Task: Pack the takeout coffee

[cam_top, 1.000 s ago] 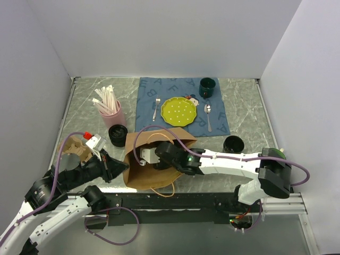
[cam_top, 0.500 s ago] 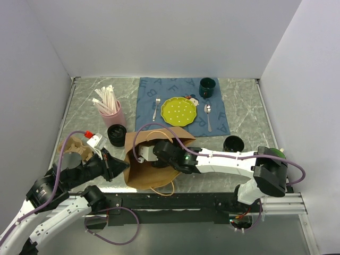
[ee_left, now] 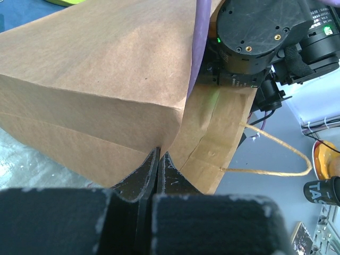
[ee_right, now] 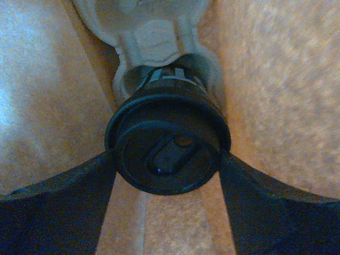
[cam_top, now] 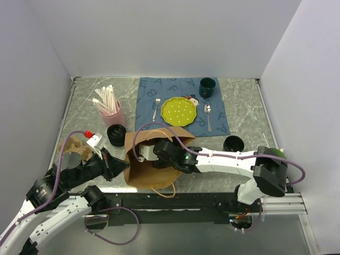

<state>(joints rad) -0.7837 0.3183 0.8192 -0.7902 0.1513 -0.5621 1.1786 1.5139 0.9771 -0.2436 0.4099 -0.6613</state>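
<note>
Where the brown paper bag [cam_top: 151, 172] sits on the grey, stone-patterned worktop [cam_top: 244, 114], the right hand [ee_right: 168, 158] is tucked deep inside it. From above, only the arm and a bit of white casing can be seen in the bag's mouth, and what is between the fingers is hidden.

That is shown by the right wrist view alone. The takeout coffee [ee_right: 167, 146] is inside the bag. It is a small black cup with a round, smooth lid that has a raised rim and a little sip slot. It sits between the two dark, flat fingers [ee_right: 64, 204], which are open on both sides of the lid. Soft, rough brown paper is seen all around it. A pale moulded shape sits behind it, and what that is cannot be told.

The left hand [ee_left: 158, 159] is squeezed tight, with its black pointed tips pressed together at a folded corner of the bag. Whether paper is nipped between them cannot be told. Sharp creases and a thin twisted string handle [ee_left: 265, 171] are shown in the left wrist view.

A pink cup of white straws [cam_top: 110, 110], a blue cloth [cam_top: 180, 101] and a dotted green plate [cam_top: 179, 111] are seen from above.
</note>
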